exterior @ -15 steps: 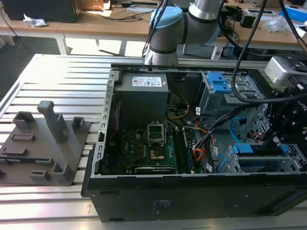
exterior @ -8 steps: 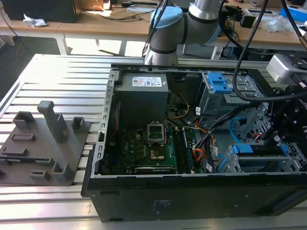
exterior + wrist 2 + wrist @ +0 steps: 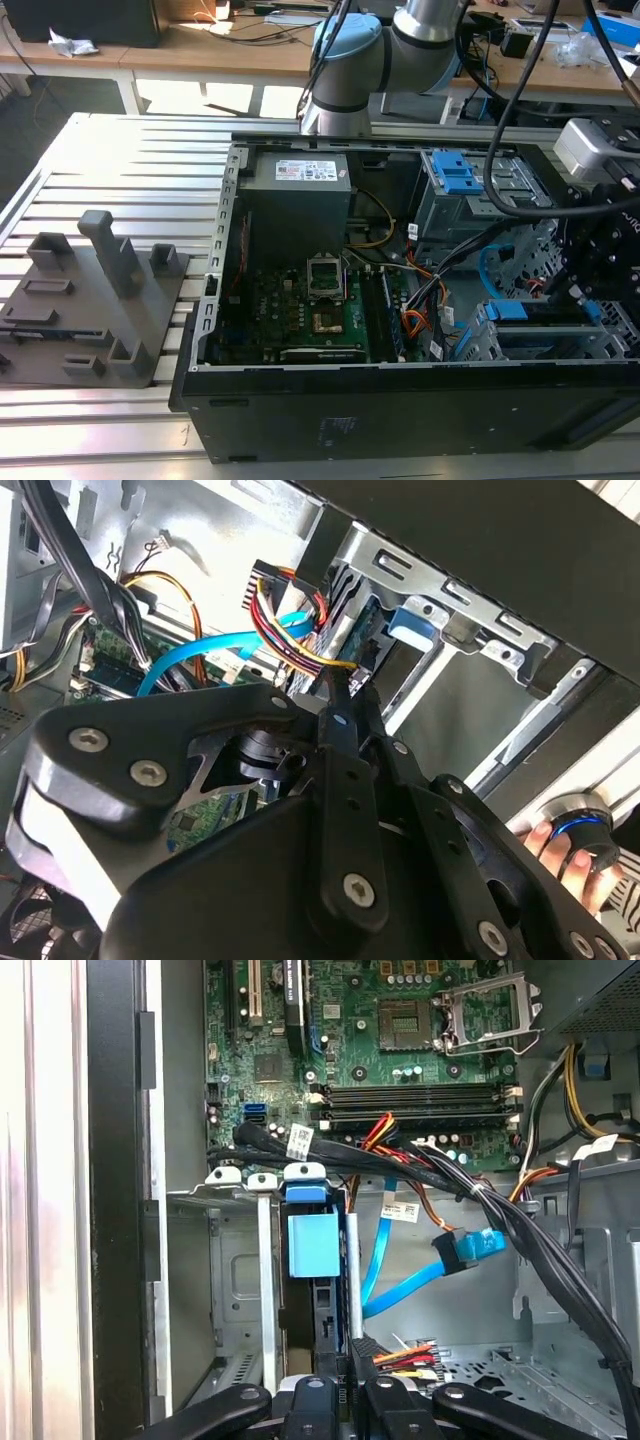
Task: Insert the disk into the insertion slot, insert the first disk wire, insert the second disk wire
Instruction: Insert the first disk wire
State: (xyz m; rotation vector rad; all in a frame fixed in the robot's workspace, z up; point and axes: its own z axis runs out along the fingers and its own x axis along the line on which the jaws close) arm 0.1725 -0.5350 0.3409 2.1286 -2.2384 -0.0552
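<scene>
The disk (image 3: 520, 312) sits in the insertion slot (image 3: 600, 345), the silver perforated cage at the case's front corner on the exterior view's right. Its blue handle (image 3: 312, 1245) faces out of the cage (image 3: 235, 1290) in the first wrist view. My gripper (image 3: 585, 280) hangs just above the cage. In both wrist views the fingers (image 3: 333, 730) are pinched together on a disk wire (image 3: 300, 645) of red, yellow and black strands, with its black plug (image 3: 358, 1352) between them, close to the disk's rear edge. A blue flat disk wire (image 3: 470, 1248) lies loose beside it.
A grey metal bay with a blue clip (image 3: 455, 172) stands behind the cage. The motherboard (image 3: 320, 300) and power supply (image 3: 300, 195) take up the case's left part in the exterior view. Black cable bundles (image 3: 540, 1250) cross near the gripper. A grey fixture (image 3: 100, 300) stands outside the case. A person's hand (image 3: 560, 850) is nearby.
</scene>
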